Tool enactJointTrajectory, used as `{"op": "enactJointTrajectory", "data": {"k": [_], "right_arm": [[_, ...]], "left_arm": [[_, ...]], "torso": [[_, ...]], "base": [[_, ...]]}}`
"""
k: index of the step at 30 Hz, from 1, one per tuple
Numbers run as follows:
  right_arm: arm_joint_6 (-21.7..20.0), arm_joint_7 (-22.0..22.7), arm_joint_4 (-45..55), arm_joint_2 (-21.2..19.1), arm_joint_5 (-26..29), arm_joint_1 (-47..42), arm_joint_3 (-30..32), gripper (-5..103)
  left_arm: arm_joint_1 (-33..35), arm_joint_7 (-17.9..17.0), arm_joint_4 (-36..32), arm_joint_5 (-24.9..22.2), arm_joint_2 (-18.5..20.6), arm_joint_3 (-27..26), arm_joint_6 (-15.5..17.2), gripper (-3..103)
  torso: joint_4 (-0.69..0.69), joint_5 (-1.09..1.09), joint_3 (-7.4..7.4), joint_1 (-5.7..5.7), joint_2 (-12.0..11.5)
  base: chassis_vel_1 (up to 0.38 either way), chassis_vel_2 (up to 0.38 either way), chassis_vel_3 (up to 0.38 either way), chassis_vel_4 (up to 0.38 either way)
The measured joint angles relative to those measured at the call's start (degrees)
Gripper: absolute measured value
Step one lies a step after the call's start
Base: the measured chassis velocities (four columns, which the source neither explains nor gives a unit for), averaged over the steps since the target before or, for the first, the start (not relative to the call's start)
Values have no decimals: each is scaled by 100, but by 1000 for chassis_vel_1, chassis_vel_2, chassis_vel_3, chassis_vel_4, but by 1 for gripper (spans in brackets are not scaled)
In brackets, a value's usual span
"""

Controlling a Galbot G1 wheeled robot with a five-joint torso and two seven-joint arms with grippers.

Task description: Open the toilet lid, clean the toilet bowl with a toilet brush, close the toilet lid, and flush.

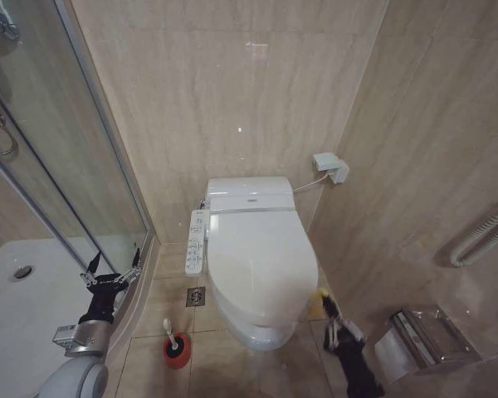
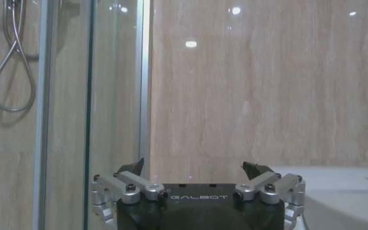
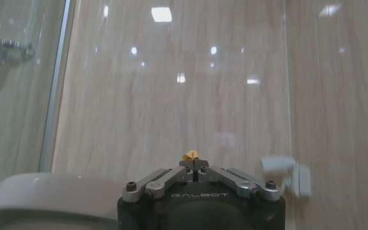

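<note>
Toilet lid [image 1: 261,265], glossy white and partly raised above the bowl against the beige tiled wall in the head view, has the right gripper [image 1: 325,300] at its right front rim, jaws pinched on the small yellow tie [image 1: 322,293]; the toilet brush [image 1: 170,332] stands in its red holder cup [image 1: 177,351] on the floor left of the toilet, and the left gripper [image 1: 112,272] hangs beside the shower glass [image 1: 58,141], jaws wide. Left wrist view adds those spread fingers [image 2: 132,166] before the wall, glass door and shower hose [image 2: 10,62]. Right wrist view shows fingertips [image 3: 193,163] closed together on the yellow tie [image 3: 189,155], lid curve [image 3: 43,191] alongside.
</note>
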Motion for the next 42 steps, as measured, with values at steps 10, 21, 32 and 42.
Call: {"op": "enactJointTrajectory", "data": {"k": [10, 21, 32, 42], "right_arm": [[-648, -8, 477, -351, 739, 860, 294, 0], [-1281, 25, 49, -633, 1483, 2407, 263, 0], [-1850, 102, -1005, -752, 2201, 4143, 50, 0], [-2019, 140, -1985, -830, 2462, 5237, -572, 0]], "left_arm": [[-55, 1, 213, 148, 61, 151, 0, 100], [18, 5, 237, 266, 99, 151, 5, 100], [45, 6, 299, 271, 162, 120, 8, 100], [7, 11, 381, 381, 100, 158, 36, 100]], "torso": [[-1, 1, 0, 1, 0], [-2, 1, 0, 1, 0], [2, 0, 0, 1, 0], [-3, 0, 0, 0, 0]], "base": [[0, 0, 0, 0], [0, 0, 0, 0], [0, 0, 0, 0], [0, 0, 0, 0]]}}
